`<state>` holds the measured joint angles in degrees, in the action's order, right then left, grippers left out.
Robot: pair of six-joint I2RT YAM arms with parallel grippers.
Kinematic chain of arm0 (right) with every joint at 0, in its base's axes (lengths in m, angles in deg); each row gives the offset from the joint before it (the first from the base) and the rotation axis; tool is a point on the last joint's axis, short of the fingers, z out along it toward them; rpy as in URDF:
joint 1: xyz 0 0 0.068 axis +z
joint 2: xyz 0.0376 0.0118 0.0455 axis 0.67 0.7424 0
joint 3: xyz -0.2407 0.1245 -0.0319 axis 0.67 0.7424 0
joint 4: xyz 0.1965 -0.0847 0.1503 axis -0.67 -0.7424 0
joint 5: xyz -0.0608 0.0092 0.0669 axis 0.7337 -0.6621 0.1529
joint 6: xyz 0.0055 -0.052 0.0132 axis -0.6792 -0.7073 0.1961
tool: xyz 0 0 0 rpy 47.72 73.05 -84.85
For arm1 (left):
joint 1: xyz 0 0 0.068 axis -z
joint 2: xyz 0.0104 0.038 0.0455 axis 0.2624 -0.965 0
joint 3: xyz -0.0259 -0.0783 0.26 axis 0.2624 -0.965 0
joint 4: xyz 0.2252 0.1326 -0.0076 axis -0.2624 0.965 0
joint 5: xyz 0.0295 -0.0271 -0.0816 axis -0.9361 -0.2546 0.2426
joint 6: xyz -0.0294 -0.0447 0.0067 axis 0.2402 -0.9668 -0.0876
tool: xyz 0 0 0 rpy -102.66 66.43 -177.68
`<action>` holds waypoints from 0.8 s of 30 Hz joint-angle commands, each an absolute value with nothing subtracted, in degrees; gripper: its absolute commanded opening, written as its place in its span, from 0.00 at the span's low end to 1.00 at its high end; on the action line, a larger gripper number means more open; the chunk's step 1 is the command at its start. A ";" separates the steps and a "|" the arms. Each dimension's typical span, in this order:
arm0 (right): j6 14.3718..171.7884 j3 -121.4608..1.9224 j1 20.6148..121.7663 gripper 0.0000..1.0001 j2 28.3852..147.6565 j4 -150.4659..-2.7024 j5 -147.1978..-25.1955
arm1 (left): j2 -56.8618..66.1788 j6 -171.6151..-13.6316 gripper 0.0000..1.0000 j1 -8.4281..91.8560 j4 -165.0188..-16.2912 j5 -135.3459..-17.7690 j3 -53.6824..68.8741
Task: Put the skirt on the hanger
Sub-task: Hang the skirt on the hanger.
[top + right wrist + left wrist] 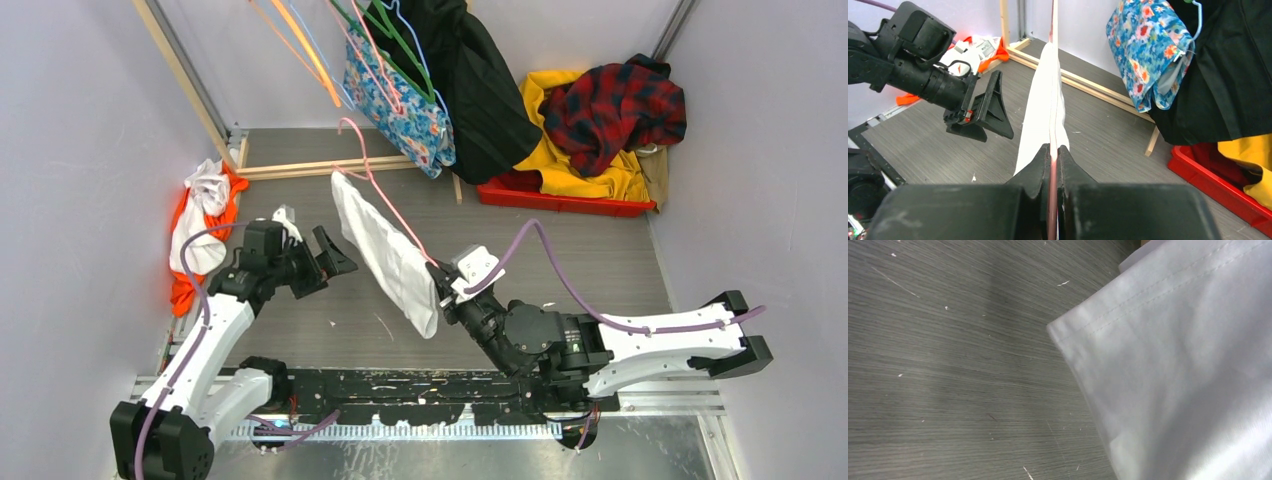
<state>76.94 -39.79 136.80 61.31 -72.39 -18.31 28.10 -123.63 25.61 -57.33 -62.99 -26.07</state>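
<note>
Grey wood-grain table [560, 250] runs between pale walls, with a red bin [565, 203] of yellow and plaid clothes in the far right corner. At the back a blue floral garment hangs among a bunch of coloured wire hangers, up against a black coat [480, 90] and well apart from both arms. The right gripper [1053, 150] is pinched tight on the thin wire of a pink hanger [1053, 15], and a white garment [385, 255] drapes from that hanger over the middle of the table. The left gripper [325, 265] sits just beside the white cloth with its jaws spread wide and nothing between them. Orange and white clothes [200, 230] lie heaped at the left edge
</note>
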 commanded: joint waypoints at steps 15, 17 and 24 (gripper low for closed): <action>77.91 -47.30 137.16 0.01 53.30 -79.66 -21.54 | 33.60 -121.81 0.99 24.18 -51.46 -61.03 -19.06; 77.33 -48.10 137.16 0.01 52.36 -80.58 -21.01 | 33.82 -121.74 1.00 24.10 -51.12 -60.70 -18.22; 74.60 -52.02 137.12 0.01 48.80 -84.47 -19.14 | 34.02 -121.47 0.99 24.09 -50.57 -60.53 -17.16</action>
